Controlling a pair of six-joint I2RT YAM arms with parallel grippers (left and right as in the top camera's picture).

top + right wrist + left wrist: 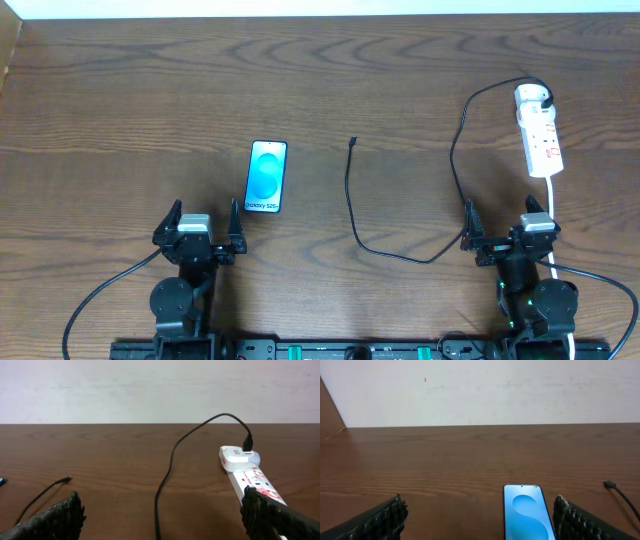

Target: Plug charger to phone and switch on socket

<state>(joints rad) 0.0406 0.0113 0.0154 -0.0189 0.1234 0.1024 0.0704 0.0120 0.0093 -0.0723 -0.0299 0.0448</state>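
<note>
The phone (266,177) lies flat on the wooden table, blue screen up; in the left wrist view (527,516) it sits just inside the right finger. The black charger cable (352,205) runs from the socket strip's plug, loops near the front, and ends at a connector tip (353,141) right of the phone; the tip also shows in the right wrist view (66,479). The white socket strip (538,132) lies at the far right, also in the right wrist view (248,472). My left gripper (200,232) is open and empty just in front of the phone. My right gripper (509,232) is open and empty in front of the strip.
The strip's white cord (553,215) runs back toward the right arm's base. A pale wall (480,390) stands behind the far table edge.
</note>
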